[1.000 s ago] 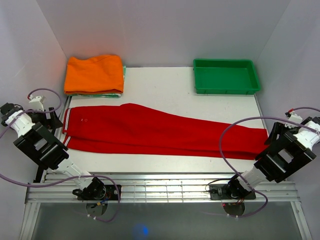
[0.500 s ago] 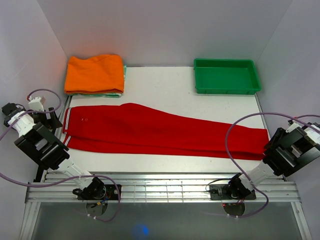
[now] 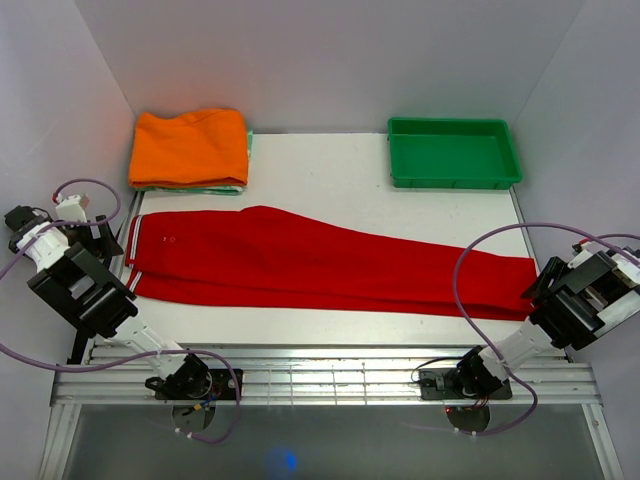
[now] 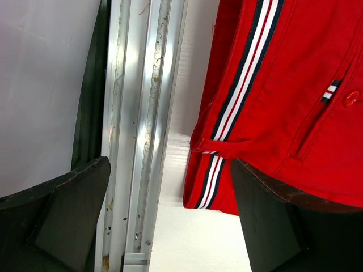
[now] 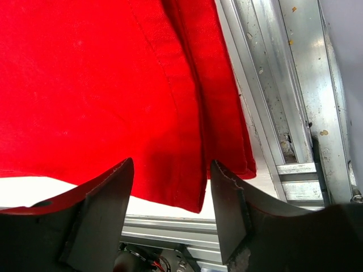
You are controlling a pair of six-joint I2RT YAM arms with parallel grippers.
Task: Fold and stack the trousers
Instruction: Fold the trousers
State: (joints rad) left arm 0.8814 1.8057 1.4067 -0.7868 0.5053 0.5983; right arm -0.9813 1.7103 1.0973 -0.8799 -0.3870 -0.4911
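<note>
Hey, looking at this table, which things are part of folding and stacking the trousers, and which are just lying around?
For the job:
- red trousers, laid out full length, folded once lengthwise

Just lying about:
- orange folded garment, far left corner, possibly the pile to stack on
- green tray, far right corner

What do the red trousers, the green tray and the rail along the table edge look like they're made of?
The trousers look like soft matte fabric: they lie limp, with stitched seams and a striped band. The green tray is likely moulded plastic: smooth, uniform colour, slight sheen, raised rim. The rail is probably aluminium: bare silvery metal with scuffs and bright reflections.
</note>
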